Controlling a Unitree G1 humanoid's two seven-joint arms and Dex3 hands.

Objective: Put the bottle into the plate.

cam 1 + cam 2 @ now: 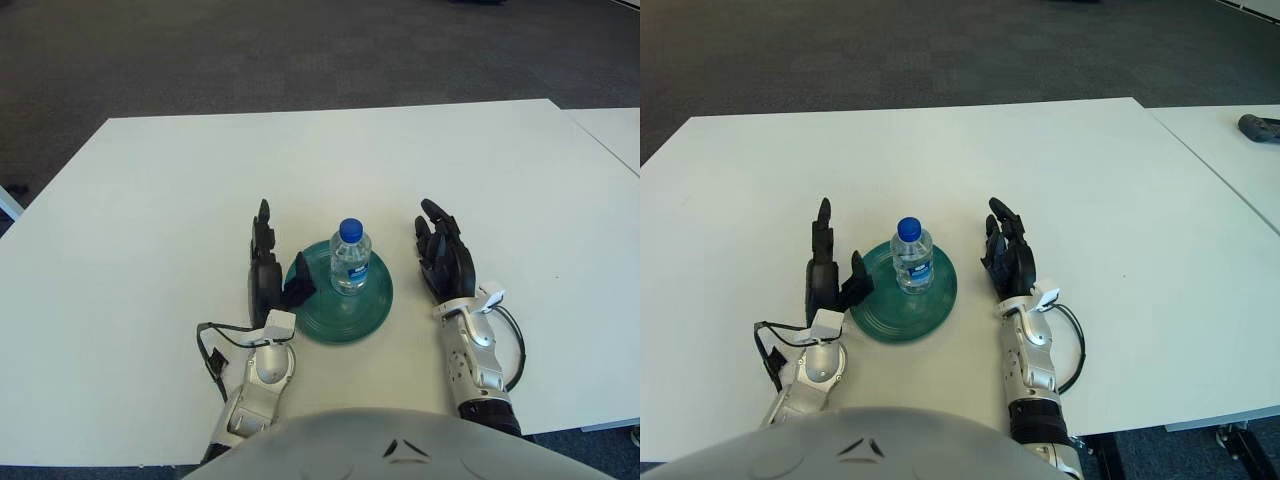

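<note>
A clear water bottle (350, 256) with a blue cap stands upright on a round green plate (344, 308) near the front of the white table (180, 200). My left hand (268, 268) is just left of the plate, fingers spread and holding nothing, its thumb over the plate's left rim. My right hand (443, 255) is to the right of the plate, a short gap away, fingers relaxed and empty. Neither hand touches the bottle. The bottle also shows in the right eye view (911, 256).
A second white table (1230, 150) stands to the right across a narrow gap, with a dark object (1260, 127) on it. Dark carpet lies beyond the table's far edge.
</note>
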